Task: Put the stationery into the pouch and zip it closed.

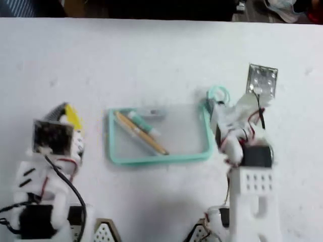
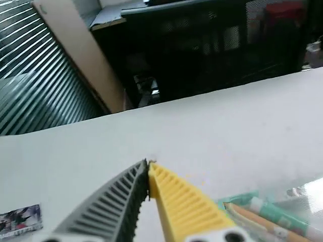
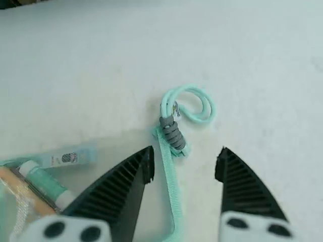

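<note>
White table (image 1: 151, 55), clear mint-trimmed pouch (image 1: 159, 160) at centre. Right end effector (image 3: 185, 151) sits at the pouch's 3 o'clock, jaws spread and empty, straddling the zip edge. Left end effector (image 2: 149, 164) is at 9 o'clock, jaws together on nothing. Pencil (image 1: 141, 133) and white-green marker (image 1: 144, 124) look to be inside, so loading seems done. Pull loop (image 3: 189, 103) is at the 1 o'clock corner. Can't tell the zip state, so zipping is likely still to do.

My left claw (image 2: 149, 170) sits left of the pouch (image 1: 187, 132), my right claw (image 3: 184, 157) at its right end; pencil (image 1: 142, 134) and pen (image 1: 144, 124) lie inside.
</note>
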You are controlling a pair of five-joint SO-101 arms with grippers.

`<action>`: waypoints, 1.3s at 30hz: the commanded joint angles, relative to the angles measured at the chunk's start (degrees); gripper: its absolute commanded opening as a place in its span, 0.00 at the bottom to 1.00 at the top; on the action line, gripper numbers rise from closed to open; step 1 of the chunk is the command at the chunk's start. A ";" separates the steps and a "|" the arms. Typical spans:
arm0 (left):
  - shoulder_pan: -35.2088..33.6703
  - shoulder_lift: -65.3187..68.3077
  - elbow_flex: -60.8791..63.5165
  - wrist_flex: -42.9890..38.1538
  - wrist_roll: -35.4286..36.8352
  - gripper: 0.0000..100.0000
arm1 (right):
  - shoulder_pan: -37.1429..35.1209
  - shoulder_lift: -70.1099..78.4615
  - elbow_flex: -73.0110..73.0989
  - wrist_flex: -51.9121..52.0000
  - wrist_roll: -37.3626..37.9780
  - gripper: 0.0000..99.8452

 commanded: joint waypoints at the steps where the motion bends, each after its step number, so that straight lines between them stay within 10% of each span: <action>1: -5.49 12.44 -15.65 5.01 -0.79 0.02 | -3.21 -11.47 -5.10 3.82 6.24 0.19; 14: 0.48 4.09 -20.75 17.76 -0.70 0.02 | -10.33 -48.75 -8.44 12.62 7.30 0.19; 20: 0.48 -17.80 -10.81 15.91 -0.53 0.02 | -10.24 -48.40 -6.07 15.52 7.03 0.19; 39: 0.48 -16.04 6.77 14.77 -0.53 0.02 | -10.42 -48.92 4.22 16.22 7.21 0.19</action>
